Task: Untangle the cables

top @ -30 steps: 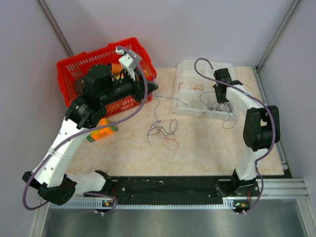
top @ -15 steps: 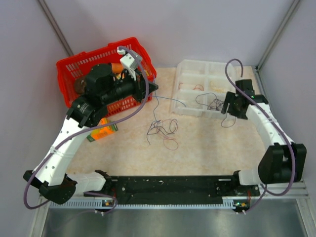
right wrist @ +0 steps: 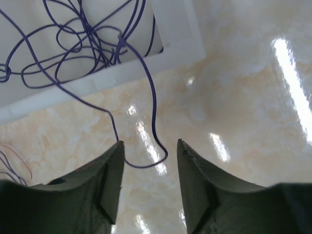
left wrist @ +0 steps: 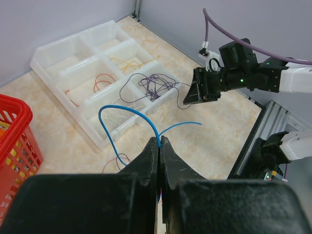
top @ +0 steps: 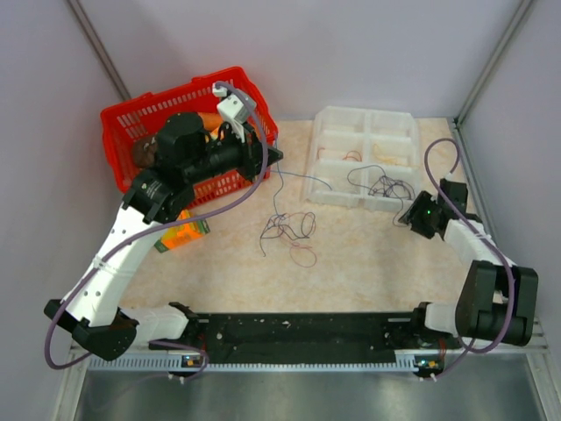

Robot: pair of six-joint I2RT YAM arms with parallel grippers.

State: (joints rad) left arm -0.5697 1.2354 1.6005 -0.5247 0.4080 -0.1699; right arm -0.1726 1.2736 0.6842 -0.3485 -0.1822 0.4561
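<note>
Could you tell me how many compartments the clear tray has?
6, two columns of three in the clear tray: purple cables in the near right one, red cables and yellow cables in the middle pair. None seems hidden.

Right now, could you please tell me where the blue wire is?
The blue wire is centre frame in the left wrist view, pinched in the shut left claw, between the red basket and the clear tray.

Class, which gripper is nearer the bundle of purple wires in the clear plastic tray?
Right. The right gripper hangs just off the tray beside the purple wires; the left gripper is by the red plastic basket.
</note>
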